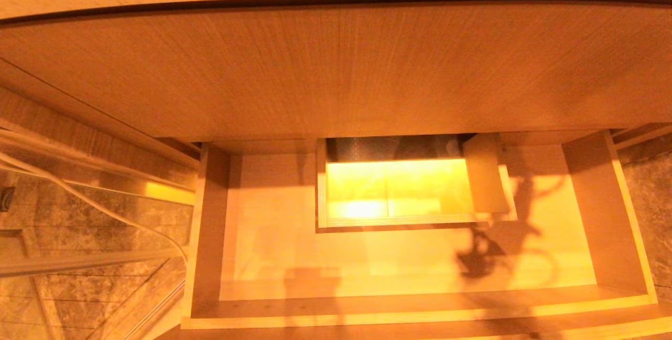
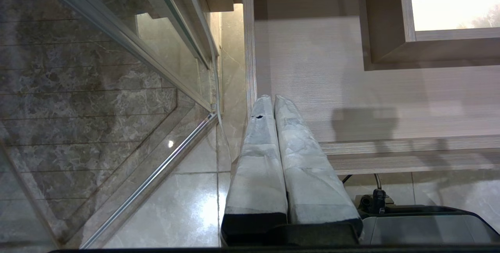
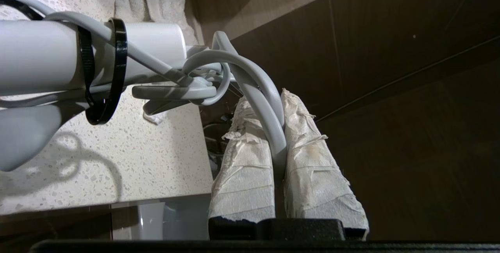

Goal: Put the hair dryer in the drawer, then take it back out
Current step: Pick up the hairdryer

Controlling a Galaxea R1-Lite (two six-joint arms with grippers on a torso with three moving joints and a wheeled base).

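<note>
The drawer (image 1: 420, 315) is pulled open with nothing lying in it; only a dark shadow (image 1: 480, 256) falls on its pale floor near the boxed cut-out (image 1: 394, 193). Neither gripper shows in the head view. In the right wrist view the white hair dryer (image 3: 39, 57) hangs above a speckled countertop (image 3: 117, 159), its cord bound by black ties (image 3: 113, 69). My right gripper (image 3: 265, 98) is shut on a loop of the cord (image 3: 269, 128). My left gripper (image 2: 272, 97) is shut on nothing, by the left side wall of the drawer (image 2: 312, 73).
A tall wood panel (image 1: 336, 67) rises above the drawer. A glass shower partition (image 1: 79, 214) with a metal rail (image 2: 156, 175) stands to the left over a tiled floor. A white cable (image 1: 105, 209) runs along the glass. Part of the robot's base (image 2: 422, 225) sits below the drawer front.
</note>
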